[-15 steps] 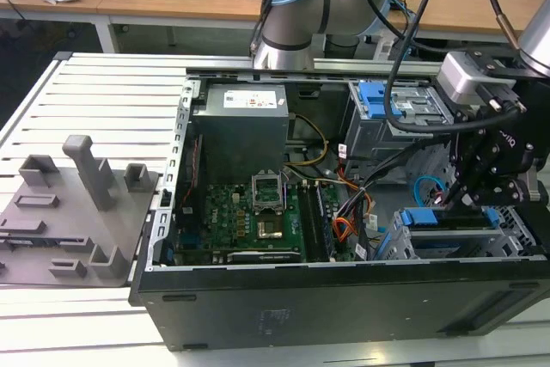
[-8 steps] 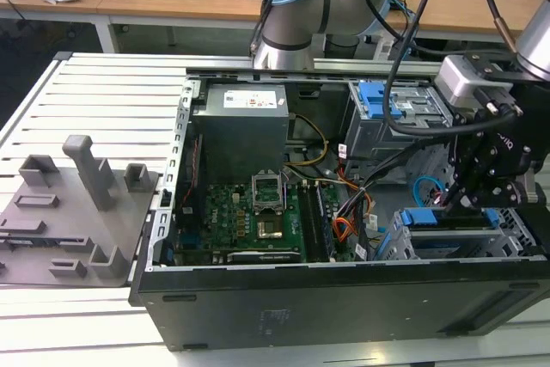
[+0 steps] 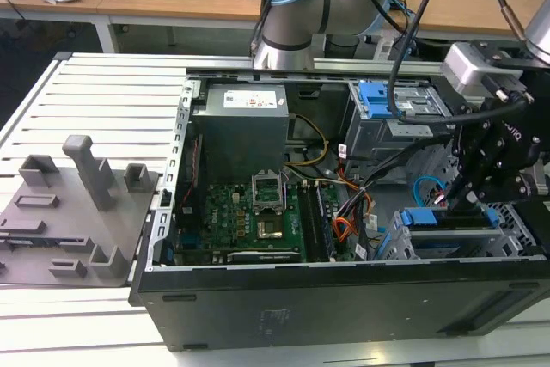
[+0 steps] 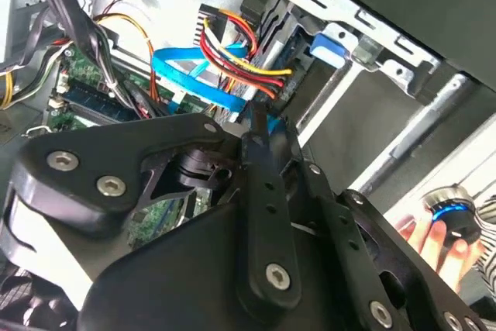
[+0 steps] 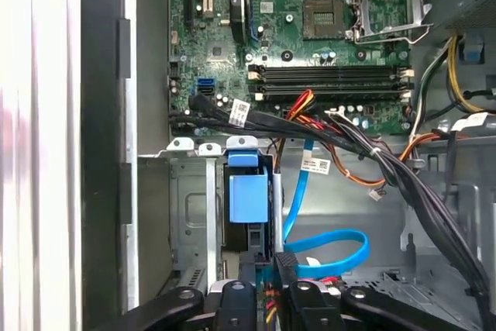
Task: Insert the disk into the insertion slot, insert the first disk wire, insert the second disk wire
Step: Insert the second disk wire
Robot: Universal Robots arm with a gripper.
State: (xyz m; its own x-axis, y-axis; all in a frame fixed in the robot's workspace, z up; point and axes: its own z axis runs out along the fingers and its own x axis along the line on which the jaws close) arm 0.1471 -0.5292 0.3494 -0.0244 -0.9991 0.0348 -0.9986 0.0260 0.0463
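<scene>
Black two-fingered gripper: we log it at the lower right of the exterior view, lowered over the perforated light-grey metal insertion slot; fingers part open. Black disk in bright blue plastic carrier: seated in that slot. Flat blue data cable: looped beside it.

Approach to slot crowded: black cable bundle crosses above, blue cable loops beside; open floor beyond
</scene>
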